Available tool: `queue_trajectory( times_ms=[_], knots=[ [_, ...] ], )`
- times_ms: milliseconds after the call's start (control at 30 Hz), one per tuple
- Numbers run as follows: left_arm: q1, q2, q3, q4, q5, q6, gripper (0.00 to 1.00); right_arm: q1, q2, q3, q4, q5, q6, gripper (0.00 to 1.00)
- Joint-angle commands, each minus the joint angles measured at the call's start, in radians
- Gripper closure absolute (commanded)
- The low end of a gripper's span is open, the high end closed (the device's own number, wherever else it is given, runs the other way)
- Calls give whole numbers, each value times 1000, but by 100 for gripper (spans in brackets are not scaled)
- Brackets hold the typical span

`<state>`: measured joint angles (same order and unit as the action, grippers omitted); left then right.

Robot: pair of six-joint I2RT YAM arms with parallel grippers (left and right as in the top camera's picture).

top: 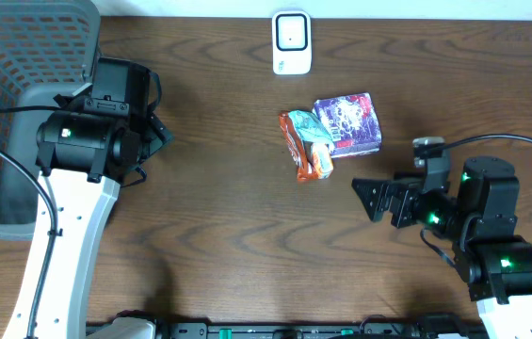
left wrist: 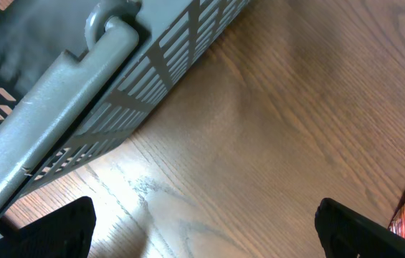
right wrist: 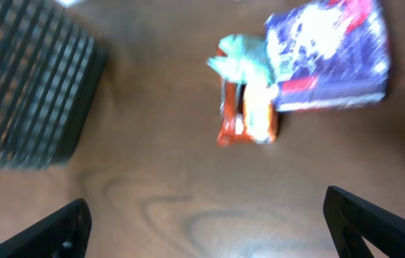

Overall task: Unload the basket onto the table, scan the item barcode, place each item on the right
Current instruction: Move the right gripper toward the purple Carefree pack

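At the far left, a grey slatted basket (top: 16, 113) is sitting on the brown wooden surface (top: 218, 217). The left pincer (top: 157, 118) is hanging just beside the basket's right wall, its jaws standing wide apart and gripping nothing; in the left wrist view, only bare wood is showing between its two dark fingertips (left wrist: 59, 229), with the basket's rim running above them.

Towards the middle, at the surface's far edge, a small white scanner (top: 292, 42) is lying flat. Nearer the robot and slightly to the right, an orange snack packet (top: 305, 151) with a pale teal end is lying on the wood, touching the left side of a purple pack (top: 350, 122). Both items are resting free, well apart from the basket.

To the right, the right pincer (top: 371, 198) is pointing leftward, hovering near the two items without touching them. Its jaws are spread fully and are carrying nothing. The right wrist view is blurring, so no print on either pack is readable.
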<state>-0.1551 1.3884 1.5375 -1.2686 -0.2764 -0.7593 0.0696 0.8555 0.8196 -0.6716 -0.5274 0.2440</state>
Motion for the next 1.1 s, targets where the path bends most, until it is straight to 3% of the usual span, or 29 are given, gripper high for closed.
queue_trajectory(
  times_ms=[0,167,467,633,800,867,1000,1067],
  knots=[
    [3,-10,3,-4,-21,-5,2,-3,-5,25,43,85,56,1],
    [3,-10,3,-4,-21,-5,2,-3,-4,24,164,175,63,1],
    [3,-10,3,-4,-21,-5,2,-3,100,-1,211,563,63,1],
    [3,-10,3,-4,-21,-5,2,-3,257,-16,211,398,85,1],
    [3,-10,3,-4,-21,-5,2,-3,406,-16,334,142,87,1],
    [3,-10,3,-4,-21,-5,2,-3,447,-15,401,86,192,1],
    [3,-10,3,-4,-21,-5,2,1,471,-15,563,-36,315,22],
    [3,-10,3,-4,-21,-5,2,14,472,-15,661,-37,362,49]
  ],
)
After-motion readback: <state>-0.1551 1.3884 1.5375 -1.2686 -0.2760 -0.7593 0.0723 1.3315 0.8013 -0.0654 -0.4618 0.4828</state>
